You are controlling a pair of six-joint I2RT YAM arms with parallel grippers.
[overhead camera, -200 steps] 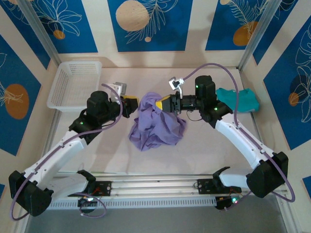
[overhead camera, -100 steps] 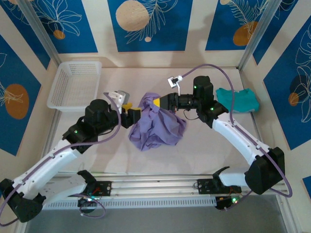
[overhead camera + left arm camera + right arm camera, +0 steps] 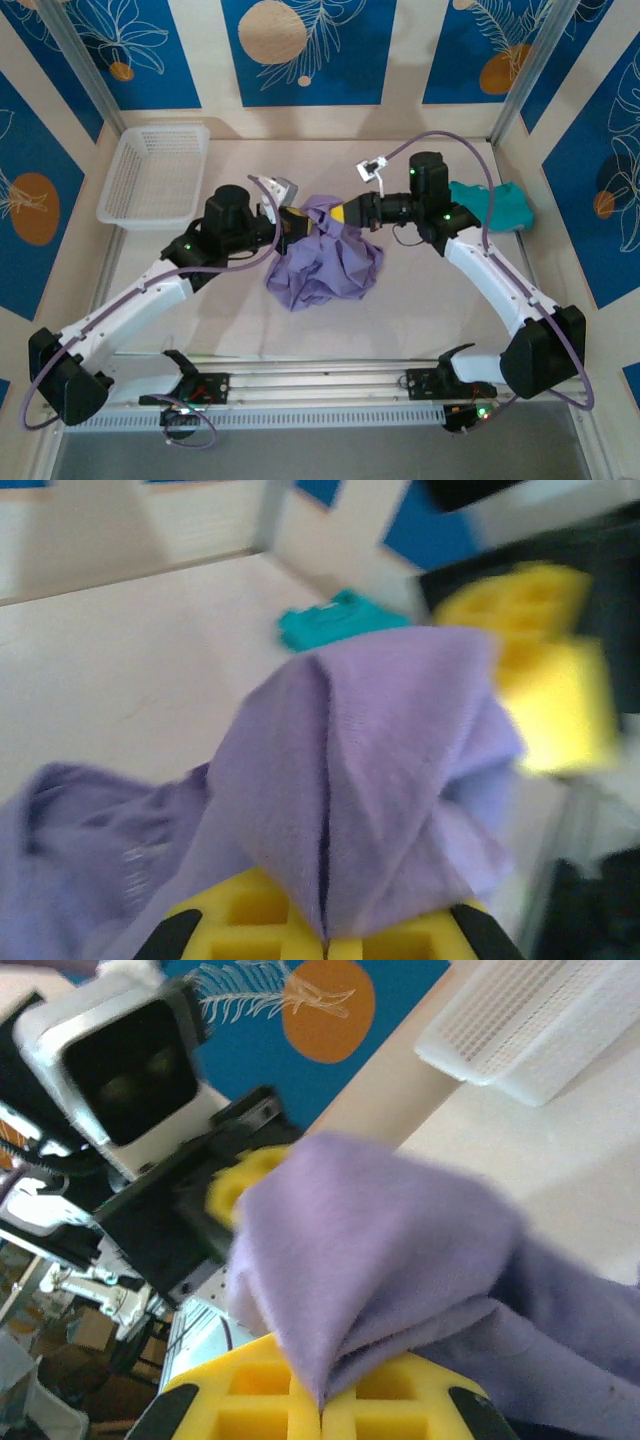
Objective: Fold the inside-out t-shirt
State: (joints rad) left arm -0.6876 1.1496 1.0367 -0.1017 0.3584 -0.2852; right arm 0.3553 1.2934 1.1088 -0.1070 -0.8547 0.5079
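Nearest you, most of the inside-out t-shirt (image 3: pixel 325 265) lies crumpled in a lavender heap on the table (image 3: pixel 430 300), about midway between your two arms. Just past that heap its upper part is lifted into a peak, and your two grippers meet there, close together and facing each other. The left gripper (image 3: pixel 296 225) comes in from the left and the right gripper (image 3: pixel 338 213) from the right. In your left wrist view, which is blurred, the left gripper's yellow fingers (image 3: pixel 240 920) are pressed together on a fold of the lavender cloth that rises from between them. In your right wrist view the right gripper is likewise clamped on a bunched fold of the shirt. The left gripper's yellow finger sits just behind that cloth. Farther back, the white plastic basket (image 3: pixel 150 175) sits at the table's far left. A teal garment (image 3: pixel 505 205) lies at the far right. Both are well apart from the shirt.
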